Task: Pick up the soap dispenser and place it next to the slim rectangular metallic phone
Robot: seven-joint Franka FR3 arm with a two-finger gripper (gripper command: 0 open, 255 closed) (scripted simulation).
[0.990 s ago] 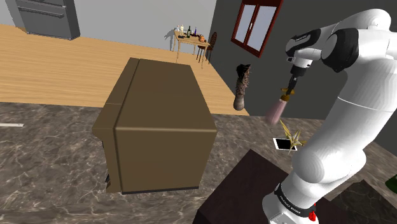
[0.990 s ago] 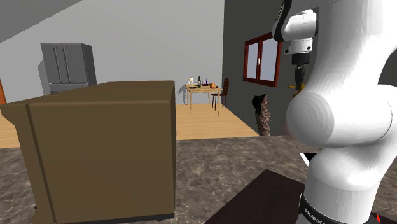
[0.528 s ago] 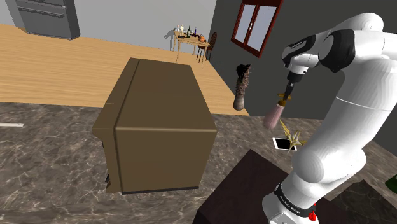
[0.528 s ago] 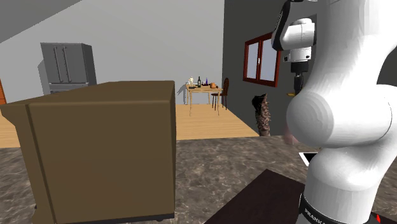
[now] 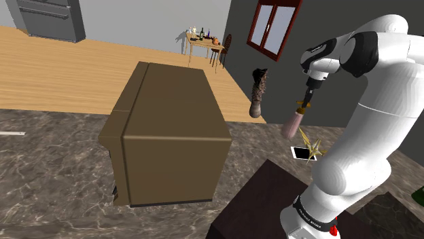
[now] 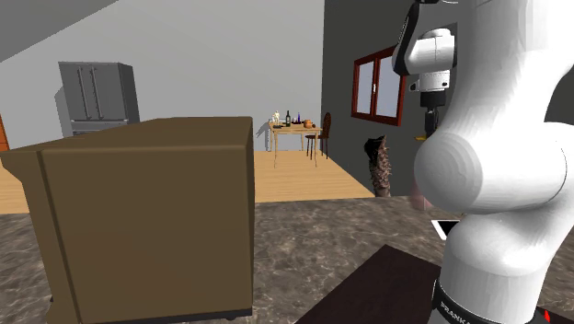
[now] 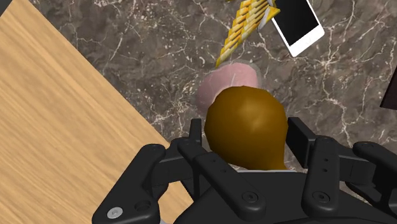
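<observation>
The soap dispenser [image 5: 293, 122] has a pink body and a brown pump head [image 7: 245, 127]. My gripper [image 5: 310, 94] is shut on the pump head, one black finger [image 7: 195, 132] on each side, and the bottle hangs upright below it over the dark marble counter [image 5: 54, 170]. I cannot tell whether its base touches the counter. The phone [image 5: 301, 153] is a slim white-edged slab with a dark screen [image 7: 298, 25], flat on the counter just beyond the bottle, toward the stand. In the second exterior view the gripper [image 6: 430, 112] shows above the arm's white elbow.
A yellow folded figure [image 5: 312, 144] stands between the bottle and the phone [image 7: 245, 25]. A big brown box [image 5: 170, 129] fills the counter's middle. A dark spiky vase [image 5: 257, 95] stands at the back. The dark stand [image 5: 265, 204] is close by. Wooden floor lies beyond the counter edge.
The gripper has come down a little with the dispenser over the last second. Since half a second ago almost nothing has moved.
</observation>
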